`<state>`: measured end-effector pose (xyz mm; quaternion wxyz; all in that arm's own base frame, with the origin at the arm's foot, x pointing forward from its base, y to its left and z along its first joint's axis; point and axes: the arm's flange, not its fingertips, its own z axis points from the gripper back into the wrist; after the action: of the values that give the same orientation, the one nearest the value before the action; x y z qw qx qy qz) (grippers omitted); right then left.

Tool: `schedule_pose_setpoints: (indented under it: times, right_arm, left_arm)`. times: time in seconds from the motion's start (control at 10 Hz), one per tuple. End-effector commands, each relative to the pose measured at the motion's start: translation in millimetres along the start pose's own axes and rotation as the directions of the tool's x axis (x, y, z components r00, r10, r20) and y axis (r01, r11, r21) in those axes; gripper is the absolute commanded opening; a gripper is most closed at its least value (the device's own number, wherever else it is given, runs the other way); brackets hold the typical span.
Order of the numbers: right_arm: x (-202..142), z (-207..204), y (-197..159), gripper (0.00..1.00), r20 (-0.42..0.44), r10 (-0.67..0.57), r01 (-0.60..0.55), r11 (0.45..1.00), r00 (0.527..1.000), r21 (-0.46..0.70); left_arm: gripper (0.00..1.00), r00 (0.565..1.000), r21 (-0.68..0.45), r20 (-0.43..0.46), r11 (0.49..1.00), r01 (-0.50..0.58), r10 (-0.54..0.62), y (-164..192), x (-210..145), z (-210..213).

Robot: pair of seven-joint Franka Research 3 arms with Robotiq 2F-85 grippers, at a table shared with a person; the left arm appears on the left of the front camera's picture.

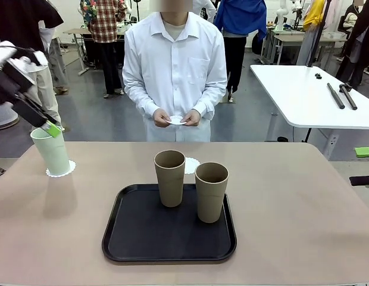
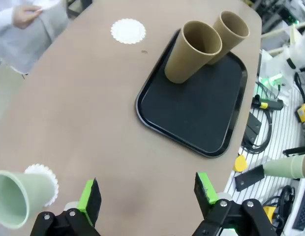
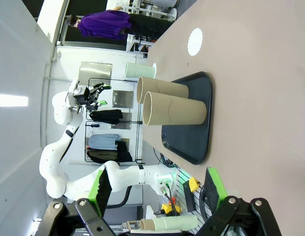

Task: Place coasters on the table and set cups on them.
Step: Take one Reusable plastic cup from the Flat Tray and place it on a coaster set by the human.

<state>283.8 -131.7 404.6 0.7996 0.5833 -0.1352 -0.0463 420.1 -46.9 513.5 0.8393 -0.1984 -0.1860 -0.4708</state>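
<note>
A pale mint cup (image 1: 50,152) stands on a white lacy coaster (image 1: 61,170) at the far left of the beige table (image 1: 291,202). My left gripper (image 1: 49,126) hovers open just above its rim, holding nothing. In the left wrist view the mint cup (image 2: 15,197) and its coaster (image 2: 45,178) lie left of the open gripper (image 2: 148,193). Two tan cups (image 1: 170,177) (image 1: 211,192) stand on the black tray (image 1: 143,238). A second coaster (image 1: 191,165) lies bare behind the tray. The person holds a third coaster (image 1: 176,120). My right gripper (image 3: 159,189) is open and empty.
The person stands at the far edge with both hands (image 1: 190,118) near the waist. A white table (image 1: 309,95) with dark tools sits at the back right. Cables and tools (image 2: 263,123) lie off the table's near side.
</note>
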Motion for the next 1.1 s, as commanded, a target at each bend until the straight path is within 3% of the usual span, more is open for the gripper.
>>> schedule_pose_setpoints:
  times: [0.0, 0.4, 1.0]
  right_arm:
    - [1.1, 0.3, 1.0, 1.0, 0.005, 0.002, -0.002, 1.0, 1.0, 0.015]
    - [1.1, 0.3, 1.0, 1.0, 0.005, 0.002, -0.002, 1.0, 1.0, 0.015]
    - [1.1, 0.3, 1.0, 1.0, 0.005, 0.002, -0.002, 1.0, 1.0, 0.015]
  left_arm:
    - [1.0, 0.993, 0.016, -0.093, 0.997, 0.07, -0.068, -3.5, 12.0, -40.3]
    - [1.0, 0.977, -0.007, -0.14, 0.987, 0.16, -0.159, -21.6, 33.3, -111.3]
    - [1.0, 0.979, -0.035, -0.135, 0.988, 0.148, -0.152, -24.0, 36.3, -115.9]
